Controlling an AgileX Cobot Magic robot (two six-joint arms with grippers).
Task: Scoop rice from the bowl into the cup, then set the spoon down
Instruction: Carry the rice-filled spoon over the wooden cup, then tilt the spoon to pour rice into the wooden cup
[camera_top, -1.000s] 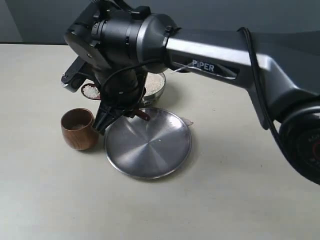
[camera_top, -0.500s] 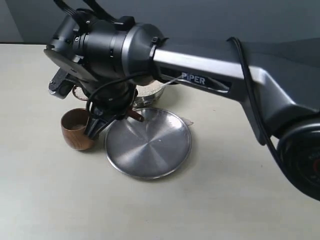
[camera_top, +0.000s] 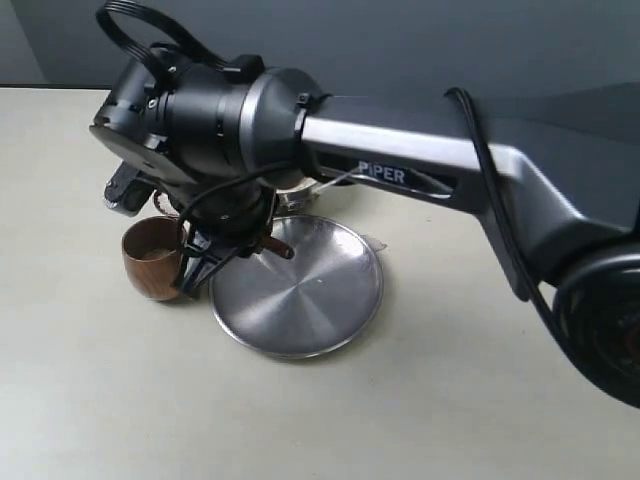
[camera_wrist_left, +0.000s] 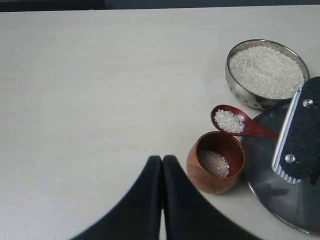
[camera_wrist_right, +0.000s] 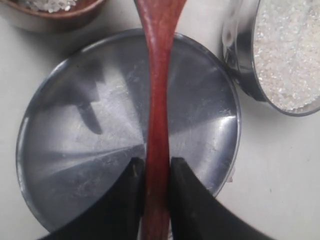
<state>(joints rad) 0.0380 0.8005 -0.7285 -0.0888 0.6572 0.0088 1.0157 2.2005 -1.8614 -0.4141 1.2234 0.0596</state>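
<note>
Pale, bare table carries everything here, and the spoon hangs over it with a small heap of rice on its head, just beside the rim of the cup and between the cup and the bowl. The right gripper has its jaws clamped on the thin handle, well back from the head. The head looks not quite over the cup's mouth, so the sensible move is to hold it level, slide it over the middle of the opening, and only then roll the handle to tip the grains in. The cup already has a little rice at its bottom and plenty of depth left. Room is tight on one side: the steel plate sits just beside the cup, with the bowl near. The left gripper, jaws pressed together and empty, waits high up, well away from the cup; beyond it lies open table.
</note>
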